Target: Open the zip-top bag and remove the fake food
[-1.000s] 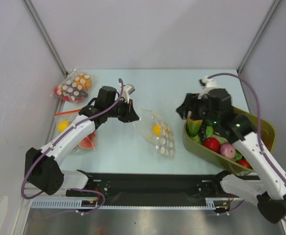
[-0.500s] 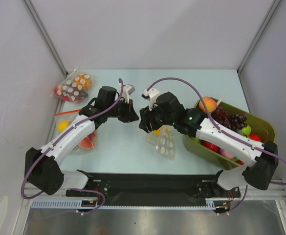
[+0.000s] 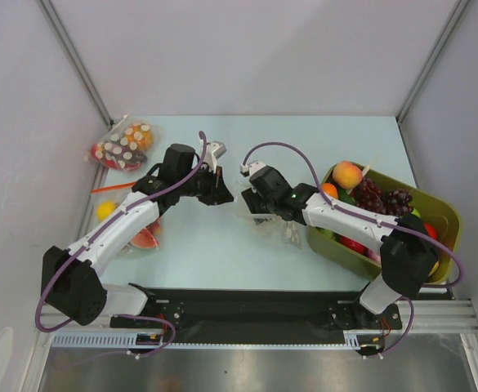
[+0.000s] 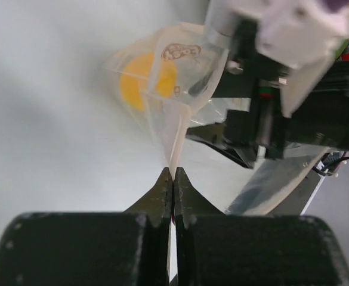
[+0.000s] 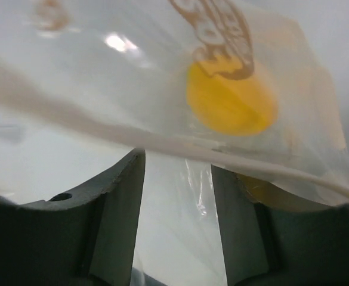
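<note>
While the left pincer [image 4: 173, 176] nips the zip-top bag [image 4: 185, 74], right pincer [image 5: 178, 165] gapes.

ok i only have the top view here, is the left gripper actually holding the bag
observer: yes, the left wrist view shows the left gripper shut on a thin edge of the bag.
operator: and the right one, closed yet
observer: no, the right gripper is open, with bag film showing between its fingers.
operator: whats inside the bag
observer: at least two yellow pieces, seen through the plastic.
</note>
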Controlling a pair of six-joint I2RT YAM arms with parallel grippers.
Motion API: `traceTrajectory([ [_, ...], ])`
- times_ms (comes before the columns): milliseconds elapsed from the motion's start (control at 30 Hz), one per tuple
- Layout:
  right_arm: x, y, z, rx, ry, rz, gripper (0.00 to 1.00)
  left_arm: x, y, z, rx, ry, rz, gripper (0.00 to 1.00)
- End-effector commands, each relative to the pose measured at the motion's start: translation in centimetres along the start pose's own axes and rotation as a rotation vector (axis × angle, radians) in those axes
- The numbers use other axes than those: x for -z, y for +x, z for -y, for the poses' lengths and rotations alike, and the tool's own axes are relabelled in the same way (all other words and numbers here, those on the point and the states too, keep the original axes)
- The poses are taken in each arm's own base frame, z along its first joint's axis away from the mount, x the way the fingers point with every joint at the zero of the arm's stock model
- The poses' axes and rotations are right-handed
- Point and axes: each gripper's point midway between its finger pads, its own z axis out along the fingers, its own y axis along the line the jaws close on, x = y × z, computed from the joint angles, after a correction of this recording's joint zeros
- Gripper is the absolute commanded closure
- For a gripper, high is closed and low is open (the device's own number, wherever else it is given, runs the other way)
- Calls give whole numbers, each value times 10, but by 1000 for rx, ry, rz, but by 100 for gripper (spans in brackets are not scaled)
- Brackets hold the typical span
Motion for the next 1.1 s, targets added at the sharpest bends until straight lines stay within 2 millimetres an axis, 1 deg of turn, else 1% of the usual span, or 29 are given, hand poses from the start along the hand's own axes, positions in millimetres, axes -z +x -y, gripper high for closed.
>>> traceTrajectory([
  [0, -14, 1, 30, -11, 103, 45, 46, 3, -8, 7, -40, 41, 31, 100],
  [33, -15, -1, 32, -15, 104, 63, 44, 2, -8, 7, -39, 43, 29, 100],
  [67, -21, 1, 37, -25, 100, 81, 43, 2, -8, 8, -42, 47, 28, 100],
  [100, -23, 0, 39, -29, 100, 96, 42, 0, -6, 8, -40, 51, 20, 100],
  [133, -25, 1, 41, -33, 101, 105, 38, 0, -6, 9, -43, 57, 19, 100],
  [233, -33, -6, 49, -59, 87, 168, 32, -4, 0, 10, -31, 81, -7, 100],
  [267, -36, -14, 46, -66, 58, 204, 29, -4, -1, 11, -34, 89, -7, 100],
  [300, -39, -13, 50, -76, 55, 214, 28, -5, 0, 13, -33, 103, -11, 99],
  [333, -41, -15, 51, -84, 44, 229, 27, -5, 0, 14, -34, 108, -12, 100],
  [367, -43, -26, 48, -90, 10, 273, 26, -6, 1, 14, -34, 110, -16, 100],
  [400, -47, -25, 48, -96, -6, 277, 25, -6, 2, 14, -36, 111, -18, 100],
  [433, -49, -33, 48, -105, -22, 311, 24, -7, 3, 15, -35, 120, -23, 100],
  [467, -50, -36, 45, -106, -50, 323, 23, -8, 4, 16, -33, 132, -30, 100],
  [500, -57, -34, 45, -109, -59, 319, 22, -9, 6, 18, -32, 142, -36, 100],
  [533, -59, -40, 44, -108, -66, 342, 21, -10, 7, 21, -30, 168, -45, 100],
  [700, -75, -49, 38, -113, -107, 368, 18, -13, 13, 32, -34, 225, -65, 99],
  [767, -80, -54, 33, -128, -130, 387, 17, -15, 16, 40, -31, 267, -79, 99],
  [833, -84, -58, 31, -136, -145, 401, 18, -16, 17, 47, -36, 306, -78, 100],
  [867, -85, -58, 28, -145, -159, 402, 19, -14, 18, 55, -43, 345, -80, 100],
  [933, -85, -57, 25, -148, -176, 397, 21, -12, 16, 60, -60, 365, -65, 82],
  [967, -84, -53, 24, -150, -182, 390, 21, -13, 12, 55, -75, 325, -43, 71],
  [1000, -84, -53, 24, -154, -186, 389, 21, -9, 4, 49, -95, 272, -11, 60],
  [1067, -80, -46, 23, -156, -192, 380, 21, -5, -8, 31, -92, 127, 42, 52],
])
